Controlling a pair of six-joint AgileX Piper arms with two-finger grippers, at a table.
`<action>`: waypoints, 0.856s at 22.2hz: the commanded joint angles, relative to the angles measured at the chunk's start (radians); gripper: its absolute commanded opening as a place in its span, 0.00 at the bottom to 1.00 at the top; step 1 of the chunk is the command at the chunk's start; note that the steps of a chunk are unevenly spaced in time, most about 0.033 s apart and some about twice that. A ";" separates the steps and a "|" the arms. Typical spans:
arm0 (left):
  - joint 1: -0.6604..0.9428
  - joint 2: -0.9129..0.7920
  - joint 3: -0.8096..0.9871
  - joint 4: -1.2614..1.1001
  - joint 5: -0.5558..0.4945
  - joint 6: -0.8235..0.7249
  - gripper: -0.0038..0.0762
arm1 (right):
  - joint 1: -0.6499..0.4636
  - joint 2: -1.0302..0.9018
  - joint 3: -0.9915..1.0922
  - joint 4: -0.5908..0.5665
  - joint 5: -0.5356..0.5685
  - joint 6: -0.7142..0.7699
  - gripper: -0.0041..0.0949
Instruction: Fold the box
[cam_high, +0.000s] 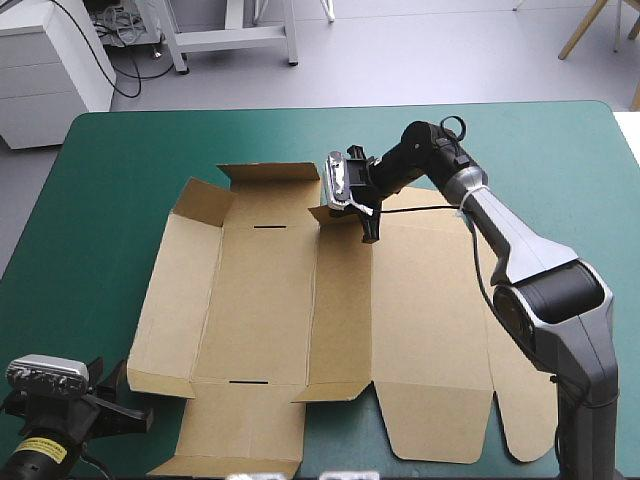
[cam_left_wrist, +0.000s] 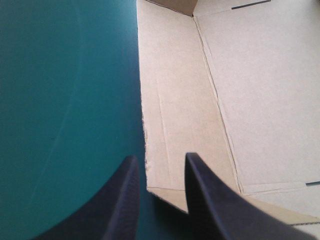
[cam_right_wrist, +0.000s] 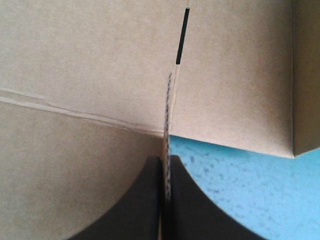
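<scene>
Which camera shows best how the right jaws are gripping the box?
The right wrist view: the right gripper has its jaws all but shut on a raised edge of the box. The high view shows only where it grips, near the far edge; the grip is hidden. The left wrist view shows the box's left side only.

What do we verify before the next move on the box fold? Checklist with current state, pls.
1. Right gripper shut on the box: ok, a flap edge sits between its fingers.
2. Left gripper open: ok, fingers apart, holding nothing.
3. Left gripper on the board: not ok, it is at the box's near left corner, partly over the teal-green cover.
4. Walls raised: not ok, the box lies mostly flat, the flap in the right gripper only tilted up.
5. Depth of the right grip on the flap: cannot tell.
</scene>
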 joint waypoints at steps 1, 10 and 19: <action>0.002 0.011 -0.020 -0.001 -0.067 -0.006 0.32 | -0.002 -0.063 -0.033 0.050 -0.049 0.057 0.04; 0.002 0.011 -0.020 0.003 -0.067 -0.006 0.32 | -0.068 -0.067 -0.060 0.115 -0.124 0.293 0.62; 0.002 0.013 -0.073 -0.013 -0.070 -0.020 0.62 | -0.146 -0.225 -0.212 0.043 0.139 1.121 0.62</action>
